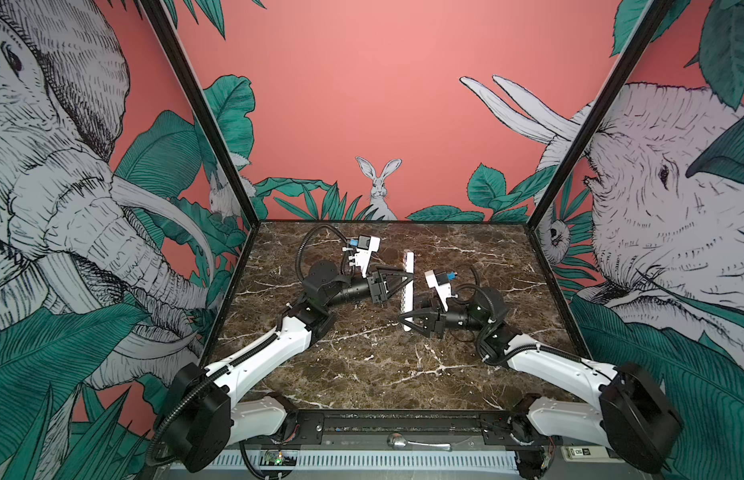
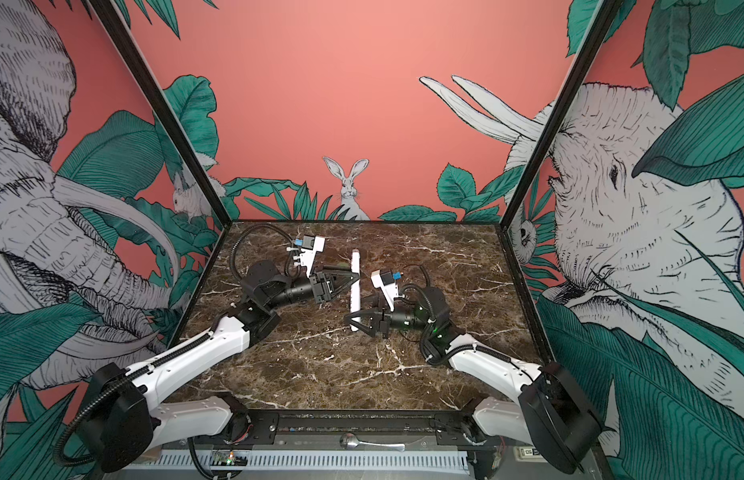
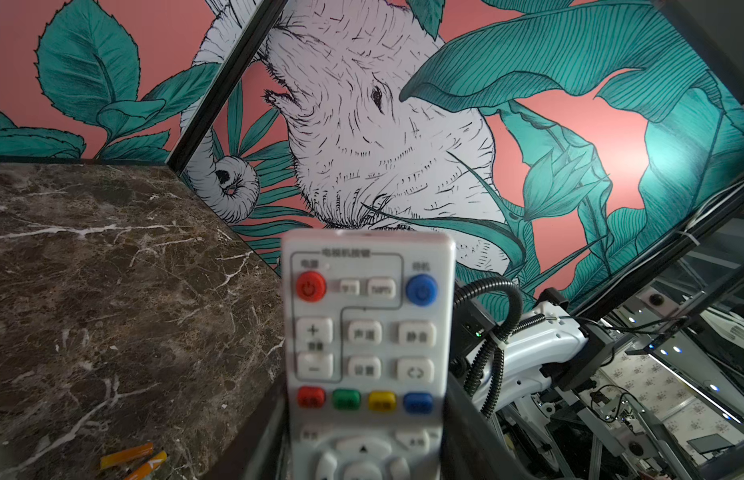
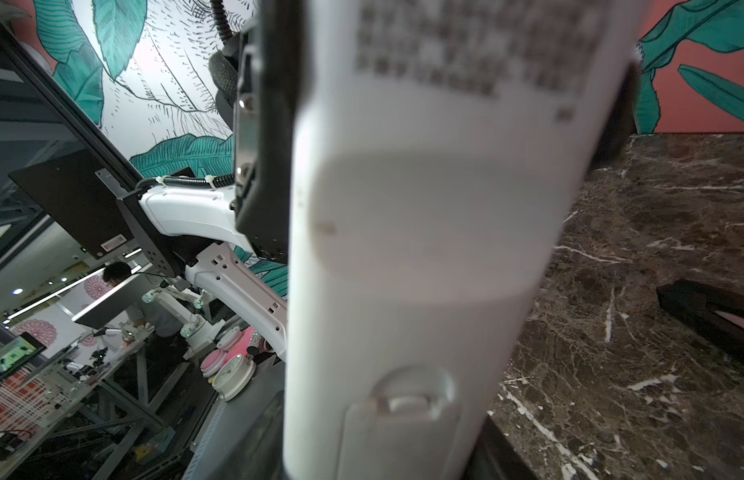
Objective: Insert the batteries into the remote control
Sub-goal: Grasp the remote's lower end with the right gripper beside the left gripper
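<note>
Now, in both top views your left gripper [image 1: 411, 277] clamps the long slim white plastic remote control [image 1: 409, 259] edge-up, mid brown marble table [image 1: 362, 374]; your right gripper [image 1: 403, 323] brackets its near end, and you cannot tell if it pinches yet

Left wrist: two small orange cylindrical batteries [image 3: 127, 456] lie on the marble nearby

Right wrist: the white battery cover [image 4: 399, 440] is shut, so grip clear of it, leaving it free to slide

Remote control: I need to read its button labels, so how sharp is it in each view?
Left wrist view: the remote control is close and soft, button print barely legible; the batteries are blurred at the frame edge. Right wrist view: the remote control is heavily out of focus, the marble table sharper. Both top views: the remote control is too small to read.
</note>
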